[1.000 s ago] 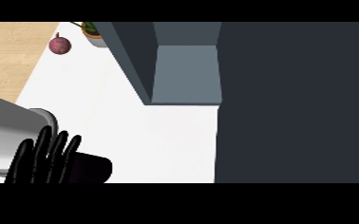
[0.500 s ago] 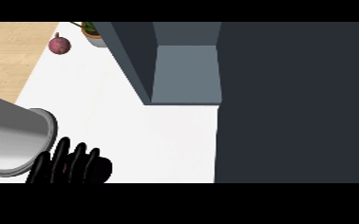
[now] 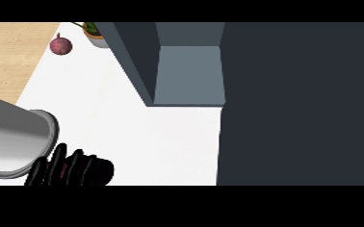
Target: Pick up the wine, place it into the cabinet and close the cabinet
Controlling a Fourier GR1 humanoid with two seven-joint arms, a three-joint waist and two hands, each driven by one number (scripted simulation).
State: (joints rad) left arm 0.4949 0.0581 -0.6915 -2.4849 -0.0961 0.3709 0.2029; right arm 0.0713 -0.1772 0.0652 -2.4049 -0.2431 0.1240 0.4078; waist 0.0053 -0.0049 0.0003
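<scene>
Looking steeply down, a white counter (image 3: 135,125) is seen, with a dark grey cabinet (image 3: 284,101) filling the side to its right. The cabinet's open compartment (image 3: 188,74) shows a lighter grey inside, at the cabinet's upper left. Well below and to the left of the cabinet, at the lower edge, the left hand (image 3: 71,168) is seen beside a grey metal object. Its black fingers are curled together around something dark with a reddish glint, probably the wine bottle (image 3: 70,166), though it is mostly hidden. Far left of the cabinet's top, a small purple fruit (image 3: 62,45) lies beside a potted plant (image 3: 95,32).
</scene>
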